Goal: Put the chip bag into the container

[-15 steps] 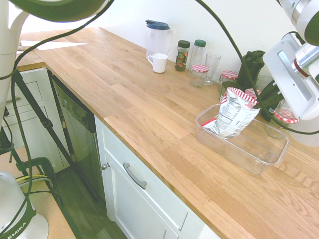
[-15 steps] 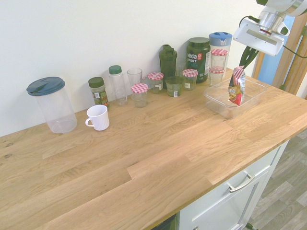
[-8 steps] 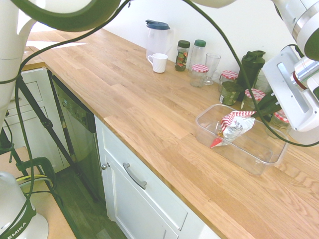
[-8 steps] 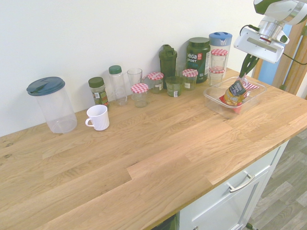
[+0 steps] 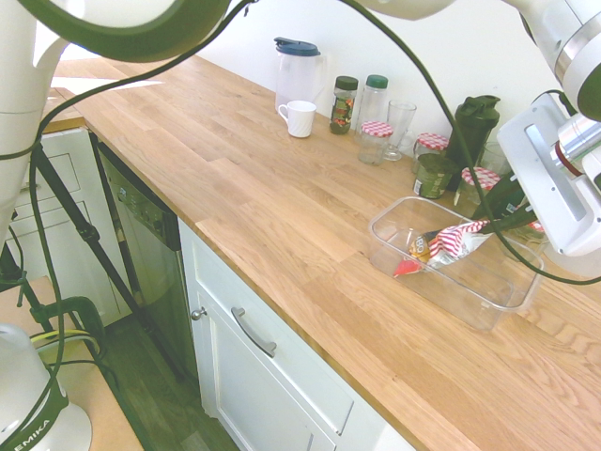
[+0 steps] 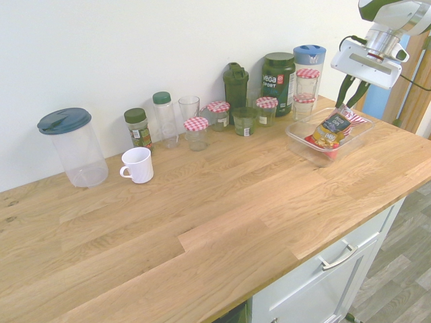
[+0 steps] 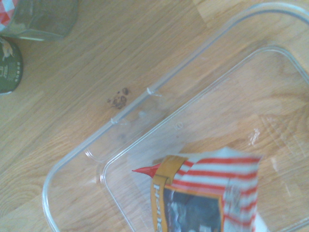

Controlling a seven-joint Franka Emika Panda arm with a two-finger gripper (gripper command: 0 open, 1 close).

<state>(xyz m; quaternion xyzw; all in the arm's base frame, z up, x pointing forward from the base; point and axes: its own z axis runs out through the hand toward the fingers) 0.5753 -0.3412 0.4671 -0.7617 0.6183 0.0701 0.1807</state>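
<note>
Chip bag (image 5: 447, 246) lying slanted inside clear container (image 5: 397, 249) near the row of jars, gripper (image 6: 355, 89) above its far rim, finger spread unclear, open wood leftward

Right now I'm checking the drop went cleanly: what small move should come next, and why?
Probably lift the tool straight up and away: the chip bag already lies inside the container, and the tool sits just above its far end.
</note>
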